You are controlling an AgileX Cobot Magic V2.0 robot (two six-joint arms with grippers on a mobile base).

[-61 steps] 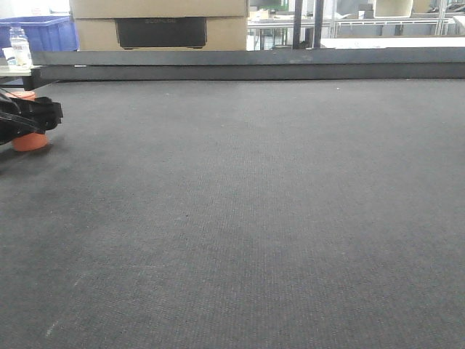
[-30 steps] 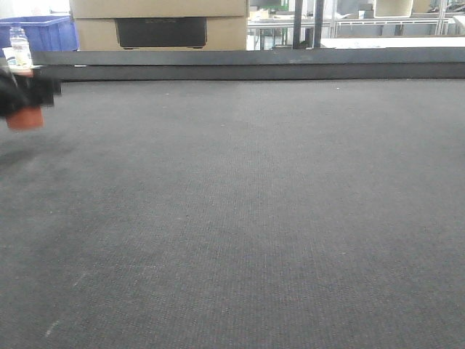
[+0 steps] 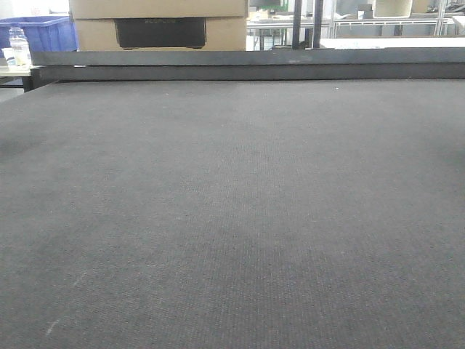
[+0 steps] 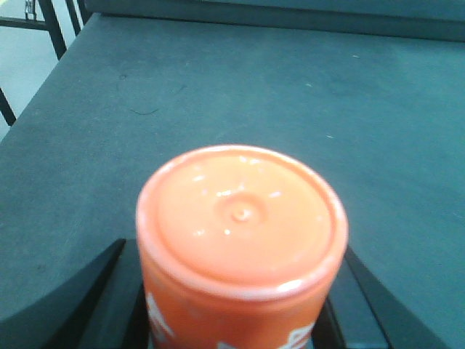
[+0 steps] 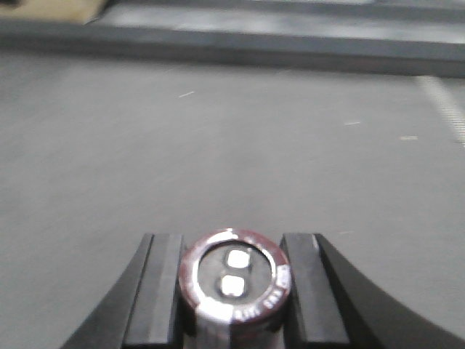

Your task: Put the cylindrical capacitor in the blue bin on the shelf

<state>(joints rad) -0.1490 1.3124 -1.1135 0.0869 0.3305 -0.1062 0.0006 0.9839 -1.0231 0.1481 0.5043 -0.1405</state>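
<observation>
Change: a second ago the left hand and the orange capacitor sat at the left edge of the front view, low on the desk (image 3: pixel 240 218); half a second ago they were higher; now both are gone from that view, which shows only bare desk, cardboard boxes (image 3: pixel 160 25), metal shelving and a blue bin (image 3: pixel 43 33) far behind with a clear bottle (image 3: pixel 19 47) beside it.
Meaning: I judge the capacitor has been lifted clear and the carry toward the shelf is under way; metal shelving shows only far behind the desk, so the drop is not near.
Left hand (image 4: pixel 240 320): closed narrow on the capacitor (image 4: pixel 241 225), dark fingers (image 4: pixel 87 298) pressed to either side of its body.
Capacitor place: between the left fingers, filling the lower middle of the wrist view, above and apart from the desk (image 4: pixel 290 94).
Axis: long axis stands upright, across the fingers; the flat dimpled end cap faces the camera, white print just visible on its side below.
Right hand (image 5: pixel 234 291): closed narrow on a small dark round part with a metal rim (image 5: pixel 234 280), end face toward the camera; what it is I cannot tell.
Next: carry the capacitor upright to the blue bin.
</observation>
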